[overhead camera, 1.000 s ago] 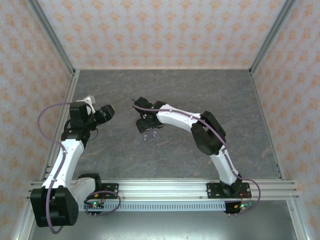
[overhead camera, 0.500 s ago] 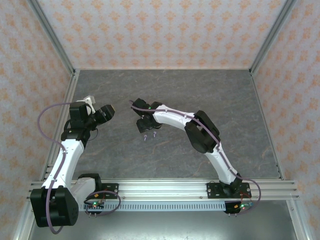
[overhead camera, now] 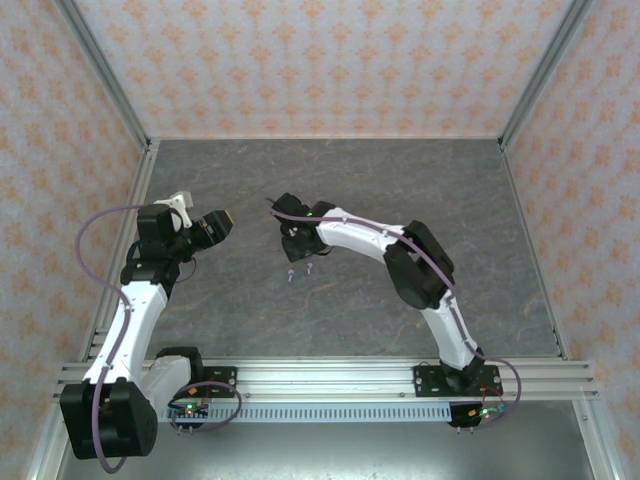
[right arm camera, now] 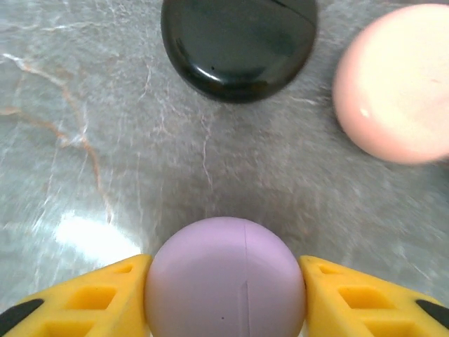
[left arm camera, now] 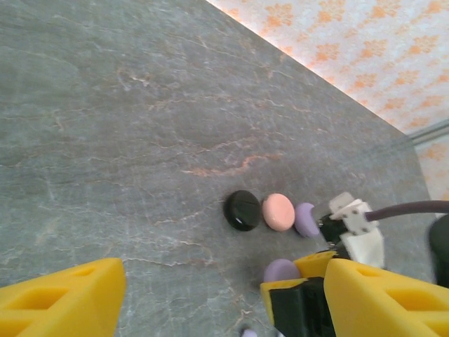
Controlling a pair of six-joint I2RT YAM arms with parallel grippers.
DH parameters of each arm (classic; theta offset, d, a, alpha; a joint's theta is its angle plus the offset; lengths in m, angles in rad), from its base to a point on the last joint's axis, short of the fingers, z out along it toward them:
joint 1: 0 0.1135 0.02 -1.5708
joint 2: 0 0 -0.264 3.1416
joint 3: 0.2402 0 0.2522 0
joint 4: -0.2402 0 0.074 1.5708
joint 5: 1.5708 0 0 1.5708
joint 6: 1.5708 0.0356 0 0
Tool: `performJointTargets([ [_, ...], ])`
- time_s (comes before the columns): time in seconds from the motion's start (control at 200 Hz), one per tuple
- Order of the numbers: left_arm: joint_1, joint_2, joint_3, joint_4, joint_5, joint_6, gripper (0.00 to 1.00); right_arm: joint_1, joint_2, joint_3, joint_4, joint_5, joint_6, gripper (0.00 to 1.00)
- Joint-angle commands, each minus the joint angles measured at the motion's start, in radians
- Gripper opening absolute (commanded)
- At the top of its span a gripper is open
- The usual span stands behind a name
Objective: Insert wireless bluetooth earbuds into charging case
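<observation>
A round lilac charging case (right arm camera: pixel 224 277) sits between the yellow fingers (right arm camera: pixel 84 298) of my right gripper (right arm camera: pixel 224 295), and both pads touch its sides. Beyond it on the grey table lie a black case (right arm camera: pixel 238 42) and a pink case (right arm camera: pixel 396 84). The left wrist view shows the black case (left arm camera: pixel 243 210), the pink case (left arm camera: pixel 278 211), a lilac case (left arm camera: pixel 306 219) and the gripped lilac case (left arm camera: pixel 280 269). Two tiny lilac earbuds (overhead camera: pixel 291 273) (overhead camera: pixel 309 267) lie just in front of my right gripper (overhead camera: pixel 295 240). My left gripper (overhead camera: pixel 218 222) hovers open to the left, holding nothing.
The grey stone-patterned table (overhead camera: pixel 400 190) is fenced by patterned walls and metal posts. A lilac earbud (left arm camera: pixel 249 333) shows at the bottom edge of the left wrist view. Bare table lies to the back and right of the arms.
My right gripper's jaws have come together onto the lilac case, and its wrist has shifted slightly. The left arm has barely moved.
</observation>
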State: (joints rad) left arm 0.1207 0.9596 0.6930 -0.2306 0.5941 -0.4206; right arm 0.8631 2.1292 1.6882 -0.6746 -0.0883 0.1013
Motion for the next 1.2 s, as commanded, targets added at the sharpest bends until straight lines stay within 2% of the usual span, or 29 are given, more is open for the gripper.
performJointTargets([
  [0.0,0.011,-0.024,0.047,0.040,0.117,0.015,0.74,-0.004,-0.206,-0.085,0.104,-0.007,-0.108,0.49],
  [0.09,0.011,-0.027,0.077,0.052,0.190,0.015,0.74,-0.006,-0.345,-0.187,0.187,-0.037,-0.193,0.49],
  [0.205,0.004,-0.009,0.126,0.108,0.349,-0.021,0.74,-0.004,-0.511,-0.300,0.270,-0.065,-0.321,0.49],
  [0.275,-0.012,0.001,0.172,0.086,0.401,-0.015,0.73,-0.004,-0.601,-0.353,0.307,-0.063,-0.409,0.49],
  [0.395,-0.055,0.010,0.248,0.056,0.449,0.007,0.73,-0.004,-0.737,-0.427,0.369,-0.057,-0.562,0.48],
  [0.666,-0.227,0.072,0.378,0.011,0.486,0.069,0.66,-0.003,-0.940,-0.594,0.519,-0.084,-0.972,0.47],
  [0.926,-0.377,0.139,0.392,0.098,0.469,0.037,0.63,-0.003,-0.988,-0.609,0.522,-0.109,-1.000,0.46],
  [1.196,-0.462,0.231,0.406,0.129,0.454,0.025,0.60,0.002,-0.985,-0.604,0.526,-0.127,-1.002,0.45],
])
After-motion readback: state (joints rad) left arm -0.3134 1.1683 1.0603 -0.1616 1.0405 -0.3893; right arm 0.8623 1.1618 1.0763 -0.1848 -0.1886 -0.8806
